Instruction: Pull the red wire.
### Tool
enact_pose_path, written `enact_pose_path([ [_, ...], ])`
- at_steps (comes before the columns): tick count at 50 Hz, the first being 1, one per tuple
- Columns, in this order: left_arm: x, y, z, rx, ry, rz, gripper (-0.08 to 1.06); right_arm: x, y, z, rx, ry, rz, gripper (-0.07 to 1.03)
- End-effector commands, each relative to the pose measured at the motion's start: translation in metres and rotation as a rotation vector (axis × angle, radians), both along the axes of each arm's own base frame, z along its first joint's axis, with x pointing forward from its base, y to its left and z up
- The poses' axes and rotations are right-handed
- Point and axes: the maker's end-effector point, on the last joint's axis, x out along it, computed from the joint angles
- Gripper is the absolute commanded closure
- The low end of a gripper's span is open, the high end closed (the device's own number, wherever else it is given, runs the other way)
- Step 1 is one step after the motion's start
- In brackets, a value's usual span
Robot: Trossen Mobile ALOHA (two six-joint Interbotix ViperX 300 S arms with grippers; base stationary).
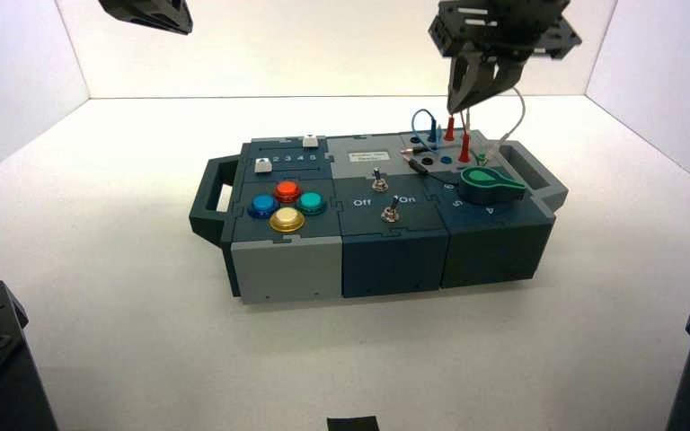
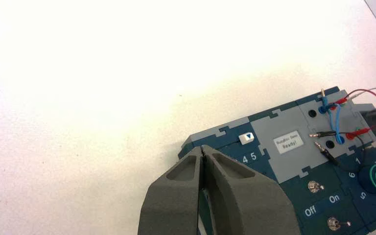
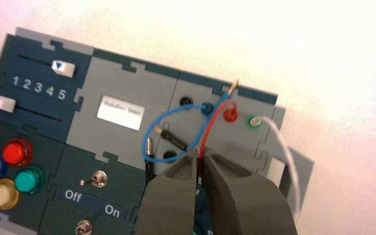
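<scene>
The red wire (image 3: 230, 115) has one red plug in a socket at the far right of the grey-and-blue box (image 1: 386, 251). Its thin lead arcs up from that plug and runs between my right gripper's fingertips. My right gripper (image 3: 199, 155) is shut on the lead a short way above the box top. From the high view it (image 1: 461, 106) hangs over the box's back right corner, above two upright red plugs (image 1: 464, 151). My left gripper (image 2: 203, 149) is shut on nothing and held high off the box's left side (image 1: 148, 13).
A blue looped wire (image 3: 144, 141), a white wire (image 3: 286, 152) and loose black leads (image 3: 169, 137) crowd the same socket panel. The green knob (image 1: 490, 184) sits in front of it. Toggle switches (image 1: 379, 182), coloured buttons (image 1: 286, 205) and sliders (image 1: 310, 141) lie to the left.
</scene>
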Motion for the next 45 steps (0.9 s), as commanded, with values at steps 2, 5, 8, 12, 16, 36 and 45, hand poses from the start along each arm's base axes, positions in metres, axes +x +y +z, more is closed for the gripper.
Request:
enact_pose_path([
  [2, 0.008, -0.005, 0.018, -0.015, -0.049, -0.009, 1.01, 0.02, 0.01, 0.043, 0.041, -0.103, 0.01, 0.98],
  [5, 0.008, -0.006, 0.018, -0.016, -0.047, -0.01, 1.01, 0.022, 0.011, 0.048, 0.045, -0.113, 0.011, 0.98],
  [8, 0.008, -0.006, 0.018, -0.014, -0.046, -0.011, 1.01, 0.023, 0.011, 0.049, 0.046, -0.116, 0.011, 0.98],
  [12, 0.008, -0.005, 0.018, -0.014, -0.047, -0.009, 1.01, 0.022, 0.011, 0.048, 0.044, -0.112, 0.011, 0.98],
  [16, 0.008, -0.005, 0.018, -0.014, -0.046, -0.009, 1.01, 0.022, 0.01, 0.048, 0.043, -0.111, 0.013, 0.98],
  [36, 0.009, -0.006, 0.017, -0.014, -0.042, -0.008, 1.01, 0.039, 0.015, 0.081, 0.024, -0.179, 0.043, 0.98],
  [45, 0.009, -0.006, 0.017, -0.013, -0.043, -0.011, 1.01, 0.046, 0.019, 0.091, 0.031, -0.196, 0.047, 0.98],
])
